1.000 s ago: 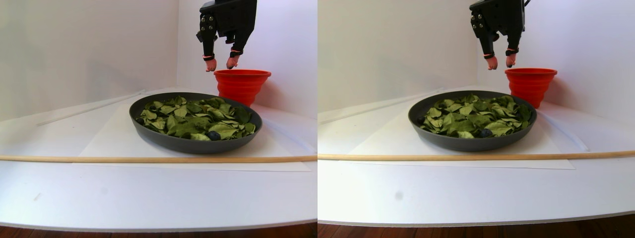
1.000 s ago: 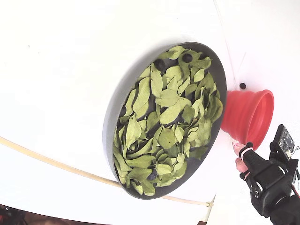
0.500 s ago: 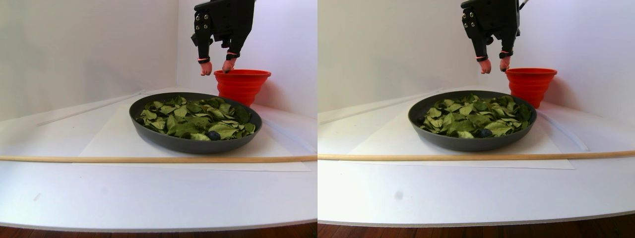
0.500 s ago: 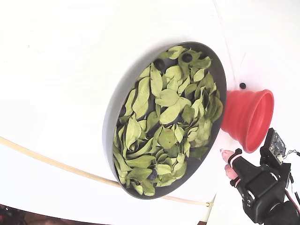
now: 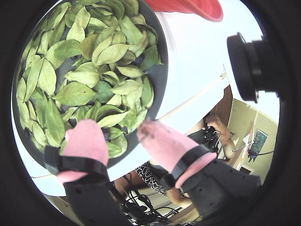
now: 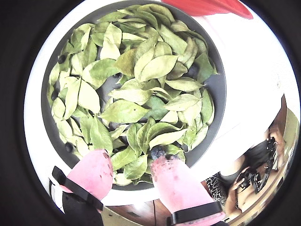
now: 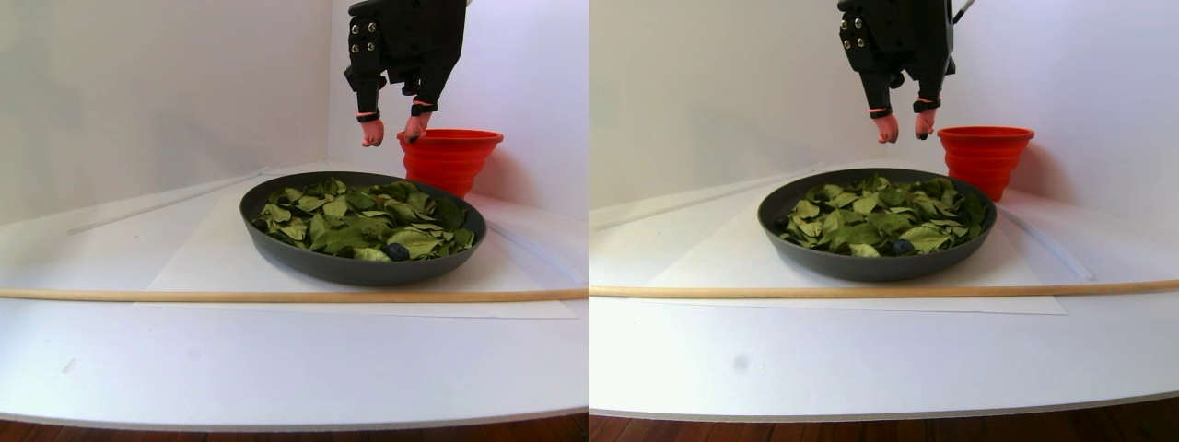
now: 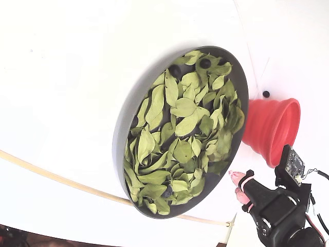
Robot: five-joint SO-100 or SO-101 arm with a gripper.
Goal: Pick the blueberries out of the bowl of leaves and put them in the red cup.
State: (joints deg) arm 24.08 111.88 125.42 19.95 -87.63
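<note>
The black gripper with pink tips (image 7: 388, 133) hangs empty, jaws spread, above the far rim of the wide dark grey bowl (image 7: 304, 261), just left of the ribbed red cup (image 7: 449, 158). Looks like it's between picks. Next move probably calls for dropping onto a dark blueberry (image 7: 397, 250) sitting among the light green leaves (image 8: 175, 139).

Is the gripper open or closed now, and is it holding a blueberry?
Open and empty: the gripper shows a clear gap between its pink fingertips, nothing between them.

The white table (image 7: 276, 368) carries the bowl (image 7: 359, 269), the red cup (image 7: 449, 158) and a wooden rod (image 7: 276, 296).
</note>
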